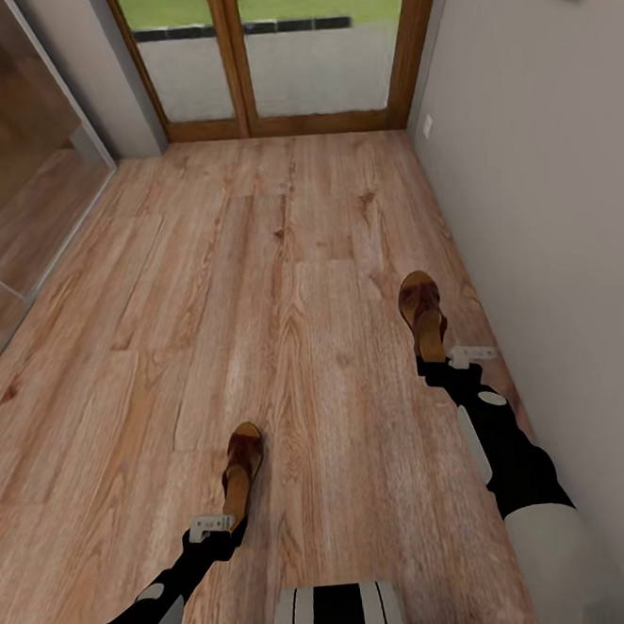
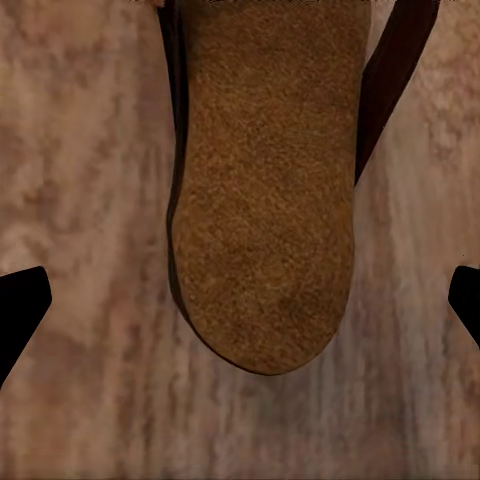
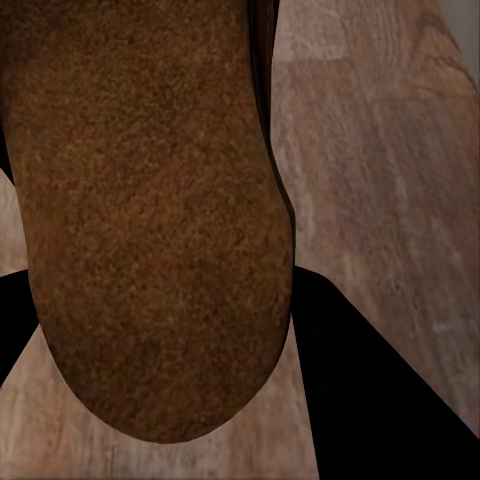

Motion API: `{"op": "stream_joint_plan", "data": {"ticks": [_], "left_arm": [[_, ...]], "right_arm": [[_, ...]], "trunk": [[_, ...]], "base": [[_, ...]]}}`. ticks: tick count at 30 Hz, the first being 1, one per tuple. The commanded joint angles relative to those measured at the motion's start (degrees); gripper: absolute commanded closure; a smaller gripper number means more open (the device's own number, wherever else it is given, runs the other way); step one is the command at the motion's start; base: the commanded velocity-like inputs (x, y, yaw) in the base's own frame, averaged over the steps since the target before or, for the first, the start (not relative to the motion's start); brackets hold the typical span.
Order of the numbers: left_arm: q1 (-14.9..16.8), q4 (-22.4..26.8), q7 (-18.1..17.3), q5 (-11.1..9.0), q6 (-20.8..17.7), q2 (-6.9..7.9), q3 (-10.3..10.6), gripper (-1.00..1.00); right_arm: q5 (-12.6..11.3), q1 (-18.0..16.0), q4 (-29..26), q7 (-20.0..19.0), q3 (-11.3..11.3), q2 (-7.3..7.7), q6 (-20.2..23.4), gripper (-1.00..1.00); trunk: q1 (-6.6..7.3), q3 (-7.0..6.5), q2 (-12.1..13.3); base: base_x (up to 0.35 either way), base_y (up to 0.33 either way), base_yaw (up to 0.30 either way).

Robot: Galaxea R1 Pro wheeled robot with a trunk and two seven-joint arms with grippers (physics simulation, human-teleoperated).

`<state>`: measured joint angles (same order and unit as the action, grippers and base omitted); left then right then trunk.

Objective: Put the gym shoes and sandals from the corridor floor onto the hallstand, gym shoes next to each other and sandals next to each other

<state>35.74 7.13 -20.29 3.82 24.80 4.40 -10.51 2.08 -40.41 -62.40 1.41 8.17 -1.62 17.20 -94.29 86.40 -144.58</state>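
From the head view, one brown sandal lies on the wooden corridor floor (image 1: 251, 261) and another is held in the right tool. The left sandal (image 1: 243, 469) sits just ahead of the left tool (image 1: 223, 533), heel end toward it. The right sandal (image 1: 423, 314) is close to the right-hand wall (image 1: 551, 234), with the right tool (image 1: 439, 362) at its heel end. A glass door (image 1: 275, 50) closes the far end of the corridor. The shoe rack and the gym shoes are not to be seen here.

In the left wrist view, the tan footbed of the left sandal (image 2: 265, 200) reaches toward the camera, its rounded heel lying between the two dark fingertips (image 2: 20, 300) at the picture's edges. The fingers stand wide apart and clear of the sandal, so the left tool is open, holding nothing.

In the right wrist view, the right sandal (image 3: 150, 210) looms very close, its heel between two dark fingers (image 3: 380, 390). The fingers sit against its sides; I judge the right tool closed on the heel, holding the sandal.

The step in hand appears to be picking up the left sandal, with the right one already held. Next, the left tool would need to come down over its heel and close firmly before lifting, then the robot must carry them to the rack.
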Motion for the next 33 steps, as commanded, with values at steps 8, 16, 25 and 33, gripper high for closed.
{"op": "stream_joint_plan", "data": {"ticks": [8,16,25,33], "left_arm": [[0.03,0.07,-0.27,0.40,0.16,0.00,-0.48,-1.00],[0.03,0.07,-0.27,0.40,0.16,0.00,-0.48,-1.00],[0.03,0.08,-0.27,0.40,0.11,0.00,-0.48,-1.00],[0.03,0.08,-0.27,0.40,0.13,0.00,-0.48,-1.00]], "right_arm": [[0.03,-0.02,-0.09,0.08,0.09,-0.05,0.35,1.00],[0.03,-0.02,-0.09,0.08,0.09,-0.05,0.35,1.00],[0.03,-0.02,-0.09,0.08,0.07,-0.05,0.35,1.00],[0.01,-0.02,-0.09,0.08,0.09,-0.05,0.34,1.00]], "trunk": [[-0.12,1.58,-0.08],[-0.22,2.99,-0.13],[-0.33,4.07,-0.19],[-0.35,4.66,-0.20]], "base": [[0.000,0.000,-0.061],[0.000,0.000,-0.070],[0.000,0.000,-0.003],[0.000,0.000,0.000]]}}
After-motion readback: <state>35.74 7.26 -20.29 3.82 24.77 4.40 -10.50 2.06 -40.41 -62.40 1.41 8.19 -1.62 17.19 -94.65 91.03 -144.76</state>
